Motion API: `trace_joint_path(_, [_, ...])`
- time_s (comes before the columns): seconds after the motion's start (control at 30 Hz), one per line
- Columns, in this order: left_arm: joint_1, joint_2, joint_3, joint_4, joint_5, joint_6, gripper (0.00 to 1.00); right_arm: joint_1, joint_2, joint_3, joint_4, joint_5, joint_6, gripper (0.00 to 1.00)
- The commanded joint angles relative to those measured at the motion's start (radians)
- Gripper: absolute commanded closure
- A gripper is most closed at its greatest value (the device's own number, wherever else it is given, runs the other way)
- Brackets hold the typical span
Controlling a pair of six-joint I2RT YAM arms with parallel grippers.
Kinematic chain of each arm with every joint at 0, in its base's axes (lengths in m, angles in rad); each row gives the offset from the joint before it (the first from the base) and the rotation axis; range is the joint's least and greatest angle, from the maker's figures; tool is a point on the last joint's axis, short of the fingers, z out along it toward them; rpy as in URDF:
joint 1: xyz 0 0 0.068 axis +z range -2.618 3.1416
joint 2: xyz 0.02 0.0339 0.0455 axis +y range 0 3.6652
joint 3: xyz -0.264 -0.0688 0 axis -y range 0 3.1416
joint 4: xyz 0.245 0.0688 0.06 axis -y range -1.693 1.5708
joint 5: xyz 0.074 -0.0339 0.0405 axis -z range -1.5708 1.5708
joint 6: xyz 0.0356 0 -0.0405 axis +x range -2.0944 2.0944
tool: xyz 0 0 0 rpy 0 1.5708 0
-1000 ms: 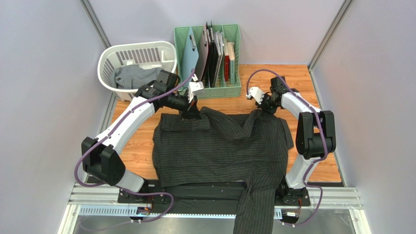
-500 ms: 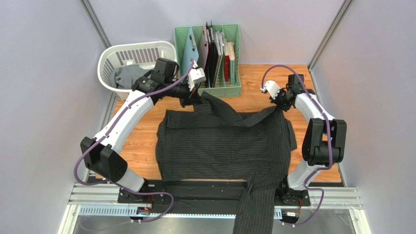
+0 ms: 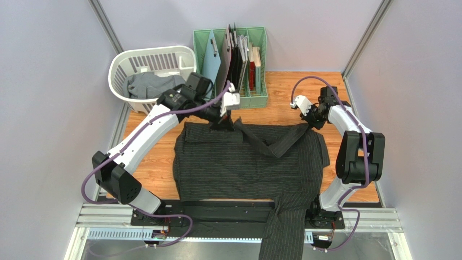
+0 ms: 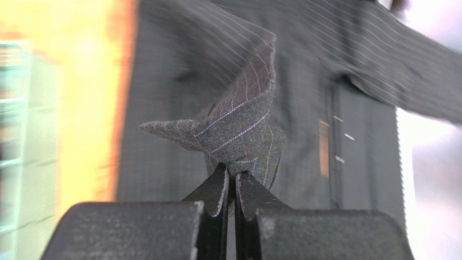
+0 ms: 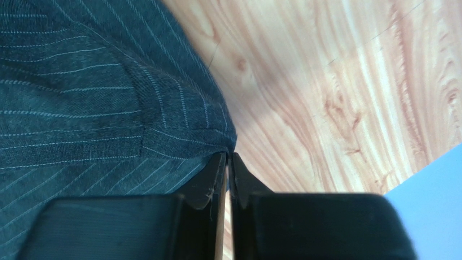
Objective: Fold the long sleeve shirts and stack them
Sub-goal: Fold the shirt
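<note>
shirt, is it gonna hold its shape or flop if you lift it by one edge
Probably floppy: the shirt bunches into a soft peak where the left gripper pinches it. Likely to drape, not slide whole: a sleeve hangs limp over the near edge.

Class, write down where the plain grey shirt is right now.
In the top view, the grey shirt lies inside the white laundry basket at the far left, just left of the green rack.

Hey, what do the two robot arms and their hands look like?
The left arm and right arm have white shells with black joints, and a purple cable runs along each. The left hand and right hand each end in two black tapered fingers.
</note>
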Motion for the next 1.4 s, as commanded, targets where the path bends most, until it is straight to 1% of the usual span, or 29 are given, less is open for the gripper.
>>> trace_joint_path(0.0, [-0.117, -0.081, -0.06, -0.113, 0.061, 0.127, 1.0, -0.038, 0.004, 0.038, -0.095, 0.019, -0.087, 0.74])
trace_joint_path(0.03, [-0.138, -0.094, -0.072, -0.123, 0.053, 0.138, 1.0, -0.05, 0.007, 0.054, -0.11, 0.031, -0.109, 0.68])
trace_joint_path(0.07, [-0.159, -0.101, -0.094, -0.139, 0.047, 0.147, 1.0, -0.058, 0.01, 0.066, -0.153, 0.035, -0.113, 0.56])
trace_joint_path(0.13, [-0.208, -0.116, -0.115, -0.152, 0.039, 0.16, 1.0, -0.073, 0.012, 0.097, -0.193, 0.03, -0.112, 0.48])
trace_joint_path(0.17, [-0.224, -0.116, -0.137, -0.159, 0.024, 0.155, 1.0, -0.085, 0.01, 0.13, -0.237, 0.024, -0.107, 0.36])
trace_joint_path(0.2, [-0.243, -0.116, -0.149, -0.159, 0.015, 0.154, 1.0, -0.088, 0.01, 0.149, -0.259, 0.004, -0.1, 0.34])
trace_joint_path(0.27, [-0.256, -0.11, -0.184, -0.157, -0.007, 0.143, 1.0, -0.093, 0.002, 0.199, -0.315, -0.025, -0.052, 0.34])
trace_joint_path(0.33, [-0.267, -0.096, -0.207, -0.136, -0.045, 0.112, 1.0, -0.087, 0.001, 0.241, -0.36, -0.1, -0.008, 0.34])
trace_joint_path(0.37, [-0.27, -0.09, -0.22, -0.107, -0.057, 0.07, 1.0, -0.082, 0.004, 0.258, -0.395, -0.128, 0.026, 0.36])
trace_joint_path(0.43, [-0.283, -0.058, -0.221, -0.093, -0.05, 0.031, 1.0, -0.064, 0.008, 0.301, -0.411, -0.195, 0.136, 0.39])
trace_joint_path(0.47, [-0.291, -0.049, -0.224, -0.082, -0.047, -0.003, 1.0, -0.055, 0.016, 0.308, -0.406, -0.214, 0.175, 0.43])
trace_joint_path(0.5, [-0.316, -0.041, -0.229, -0.071, -0.048, -0.018, 1.0, -0.044, 0.022, 0.316, -0.4, -0.243, 0.251, 0.46])
trace_joint_path(0.57, [-0.351, -0.026, -0.243, -0.045, -0.064, -0.049, 1.0, -0.007, 0.047, 0.315, -0.377, -0.258, 0.308, 0.54])
trace_joint_path(0.6, [-0.391, -0.021, -0.247, -0.035, -0.076, -0.058, 1.0, 0.005, 0.059, 0.311, -0.373, -0.255, 0.352, 0.57])
trace_joint_path(0.67, [-0.423, -0.013, -0.258, -0.001, -0.097, -0.093, 1.0, 0.037, 0.084, 0.287, -0.357, -0.236, 0.38, 0.63])
trace_joint_path(0.7, [-0.447, -0.006, -0.256, 0.004, -0.104, -0.104, 1.0, 0.045, 0.12, 0.278, -0.35, -0.193, 0.385, 0.65])
trace_joint_path(0.77, [-0.468, 0.022, -0.247, 0.013, -0.127, -0.133, 1.0, 0.047, 0.16, 0.258, -0.328, -0.139, 0.394, 0.69])
trace_joint_path(0.8, [-0.477, 0.033, -0.247, 0.018, -0.134, -0.144, 1.0, 0.047, 0.195, 0.25, -0.319, -0.072, 0.394, 0.7])
trace_joint_path(0.87, [-0.477, 0.076, -0.238, 0.027, -0.165, -0.182, 1.0, 0.04, 0.223, 0.226, -0.282, -0.025, 0.396, 0.71])
trace_joint_path(0.93, [-0.477, 0.105, -0.237, 0.027, -0.177, -0.187, 1.0, 0.043, 0.258, 0.215, -0.25, 0.025, 0.404, 0.7])
trace_joint_path(1.03, [-0.459, 0.097, -0.243, 0.051, -0.156, -0.21, 1.0, 0.051, 0.313, 0.233, -0.236, 0.042, 0.425, 0.69])
trace_joint_path(1.13, [-0.411, 0.068, -0.24, 0.062, -0.168, -0.213, 1.0, 0.059, 0.328, 0.25, -0.235, 0.028, 0.44, 0.65])
trace_joint_path(1.17, [-0.396, 0.062, -0.23, 0.062, -0.179, -0.21, 1.0, 0.059, 0.324, 0.255, -0.248, 0.013, 0.44, 0.6])
trace_joint_path(1.23, [-0.333, 0.056, -0.217, 0.055, -0.206, -0.192, 1.0, 0.059, 0.311, 0.276, -0.271, 0.001, 0.44, 0.55])
trace_joint_path(1.27, [-0.278, 0.057, -0.201, 0.052, -0.211, -0.192, 1.0, 0.059, 0.285, 0.284, -0.293, -0.004, 0.442, 0.5])
trace_joint_path(1.3, [-0.247, 0.065, -0.194, 0.048, -0.213, -0.19, 1.0, 0.059, 0.263, 0.287, -0.299, -0.013, 0.439, 0.47])
trace_joint_path(1.33, [-0.215, 0.071, -0.186, 0.039, -0.206, -0.179, 1.0, 0.057, 0.245, 0.288, -0.307, -0.021, 0.437, 0.45])
trace_joint_path(1.37, [-0.158, 0.077, -0.168, 0.032, -0.214, -0.169, 1.0, 0.057, 0.205, 0.29, -0.322, -0.027, 0.436, 0.43])
